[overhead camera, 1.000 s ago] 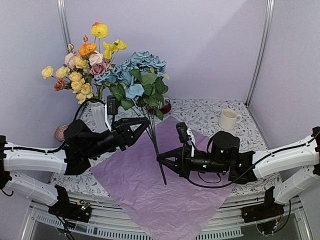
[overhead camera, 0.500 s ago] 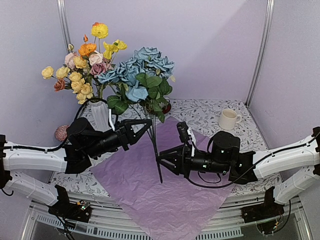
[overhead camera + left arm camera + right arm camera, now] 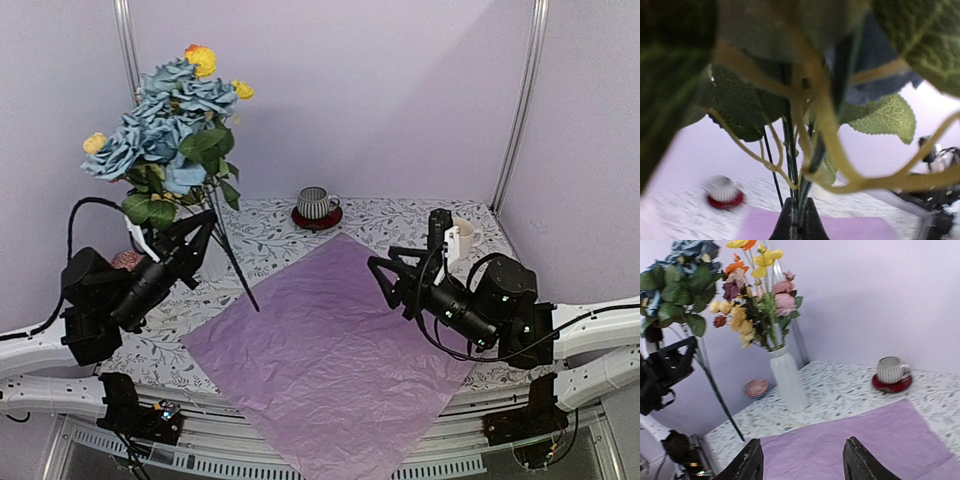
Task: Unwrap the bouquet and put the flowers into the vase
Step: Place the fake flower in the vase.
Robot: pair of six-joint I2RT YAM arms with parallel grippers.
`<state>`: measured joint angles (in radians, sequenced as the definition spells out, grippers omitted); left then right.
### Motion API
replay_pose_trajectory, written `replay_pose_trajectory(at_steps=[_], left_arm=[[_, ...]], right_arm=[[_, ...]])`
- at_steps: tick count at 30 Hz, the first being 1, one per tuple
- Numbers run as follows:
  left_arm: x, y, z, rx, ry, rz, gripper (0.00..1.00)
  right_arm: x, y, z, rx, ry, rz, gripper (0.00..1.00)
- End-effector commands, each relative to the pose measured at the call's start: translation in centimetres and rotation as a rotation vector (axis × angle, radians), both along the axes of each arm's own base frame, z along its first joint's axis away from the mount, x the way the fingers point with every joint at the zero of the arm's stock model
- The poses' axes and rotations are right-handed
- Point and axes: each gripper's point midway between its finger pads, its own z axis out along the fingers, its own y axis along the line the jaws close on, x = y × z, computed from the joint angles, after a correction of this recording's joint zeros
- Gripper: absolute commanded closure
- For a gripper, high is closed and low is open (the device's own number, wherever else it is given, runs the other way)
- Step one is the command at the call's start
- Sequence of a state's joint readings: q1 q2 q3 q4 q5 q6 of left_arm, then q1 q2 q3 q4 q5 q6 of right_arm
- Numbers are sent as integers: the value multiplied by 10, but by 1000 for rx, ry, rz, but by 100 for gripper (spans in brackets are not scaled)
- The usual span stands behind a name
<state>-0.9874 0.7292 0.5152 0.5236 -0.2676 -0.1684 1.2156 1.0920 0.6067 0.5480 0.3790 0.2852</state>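
Left gripper pinched tight on the stems of the blue roses, bunch held up at far left, clear of the table. Right gripper fingers spread, nothing between them, over the right edge of the paper, which lies flat. Vase stands far left, mixed flowers in it.

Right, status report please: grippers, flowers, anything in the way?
Left gripper shut on blue roses, held high. Right gripper open, empty. Vase already crowded with other flowers; roses not in yet.
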Motion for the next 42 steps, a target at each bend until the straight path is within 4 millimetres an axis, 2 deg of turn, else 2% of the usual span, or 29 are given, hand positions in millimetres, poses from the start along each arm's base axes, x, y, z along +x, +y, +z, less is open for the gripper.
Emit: replay_pose_trajectory(at_steps=[1,3,5,7,10,14,18,21,27,36,42], left_arm=[[3,56,12,105,-230,318,100],[-12,51,20,202,-406,297,100],[-15,43,23,320,-522,292,100],[-6,46,31,373,-547,318,100],[9,59,48,385,-575,364,100],[30,76,65,359,-625,373,100],[56,79,73,361,-653,352,100],[65,79,78,334,-701,341,100],[76,72,80,342,-759,311,100],[75,83,95,403,-809,383,100],[82,89,85,427,-778,409,100]], right_arm=[[33,-34,4,-202,-201,-294,43],[46,-33,6,-275,-257,-328,43],[58,-31,5,-311,-281,-336,43],[67,-30,1,-279,-252,-312,43],[72,-29,-7,-219,-238,-270,43],[79,-35,-33,-238,-241,-324,43],[83,-34,-64,-303,-215,-334,43],[83,-34,-73,-307,-203,-331,43],[84,-34,-74,-316,-208,-335,43],[84,-35,-72,-321,-218,-343,43],[84,-36,-72,-322,-219,-349,42]])
